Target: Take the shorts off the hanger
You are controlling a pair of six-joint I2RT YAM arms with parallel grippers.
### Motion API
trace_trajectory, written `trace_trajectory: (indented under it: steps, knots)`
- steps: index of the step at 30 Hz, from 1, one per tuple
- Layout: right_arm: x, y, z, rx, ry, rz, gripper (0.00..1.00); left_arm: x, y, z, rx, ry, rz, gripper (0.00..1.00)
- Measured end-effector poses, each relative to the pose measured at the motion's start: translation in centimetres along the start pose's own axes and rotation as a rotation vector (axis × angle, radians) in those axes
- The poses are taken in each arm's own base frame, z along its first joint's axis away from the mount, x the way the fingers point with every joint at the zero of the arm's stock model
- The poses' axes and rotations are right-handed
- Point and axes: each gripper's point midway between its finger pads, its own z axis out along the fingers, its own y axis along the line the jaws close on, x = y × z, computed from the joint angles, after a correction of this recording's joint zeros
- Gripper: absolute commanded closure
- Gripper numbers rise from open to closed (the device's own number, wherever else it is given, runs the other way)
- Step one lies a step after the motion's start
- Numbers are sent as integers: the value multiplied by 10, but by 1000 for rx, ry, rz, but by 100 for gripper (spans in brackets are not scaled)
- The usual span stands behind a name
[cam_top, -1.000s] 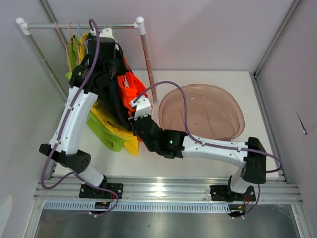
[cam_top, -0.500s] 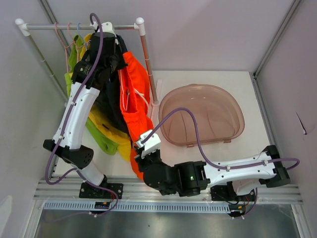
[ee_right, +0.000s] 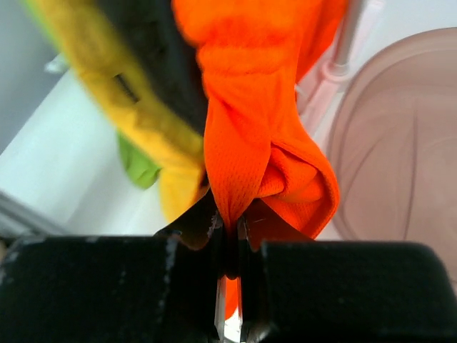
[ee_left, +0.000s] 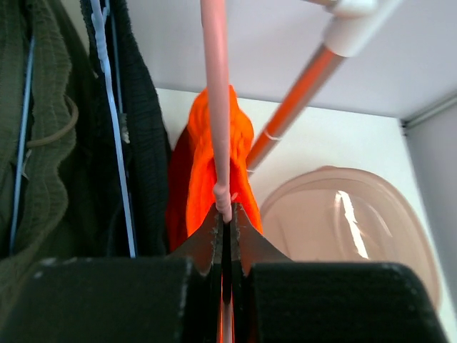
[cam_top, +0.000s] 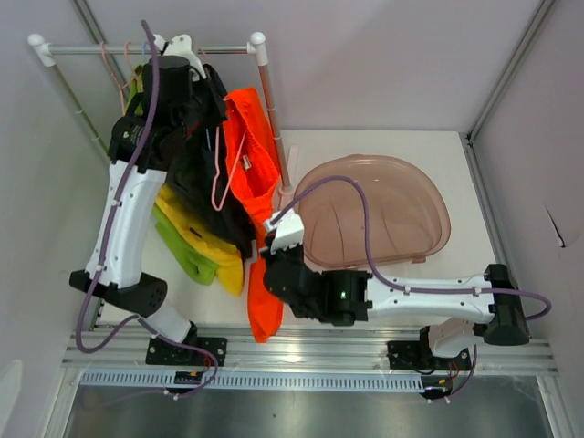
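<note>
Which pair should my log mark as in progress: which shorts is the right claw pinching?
The orange shorts: the right claw is shut on their fabric. The black shorts, yellow shorts and green shorts hang beside them, outside its grip.

Over the last second:
- The right gripper [ee_right: 230,229] was up against the orange cloth shorts [cam_top: 254,164] beside the orange-and-white rack post [cam_top: 272,119]. It moved toward the near edge of the white table [cam_top: 383,141], then came back a little toward the translucent brown plastic basin [cam_top: 415,196].
- The orange cloth shorts went from a bunch to one long drawn-out strip, with the tail hanging below the pinch.
- The left gripper [ee_left: 225,214] shifted left along the metal clothes rail [cam_top: 91,47].
- The thin pink wire hanger [cam_top: 217,178] has swung out into view.
</note>
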Motion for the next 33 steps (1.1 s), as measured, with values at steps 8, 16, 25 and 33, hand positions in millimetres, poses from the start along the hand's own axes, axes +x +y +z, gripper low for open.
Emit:
trace_trajectory:
  steps: [8,16,25,33]
  knots:
    - [-10,-38,54,71,-3,44,100,4,-11,-66,140,-2,-69,100]
    - [-84,-55,92,89,-84,15,100,81,14,-116,167,112,-110,100]
    - [-252,-90,59,100,-365,10,100,66,31,-178,178,-40,-124,100]
    - [-388,-186,1,274,-662,54,100,79,40,-171,139,-20,-114,100]
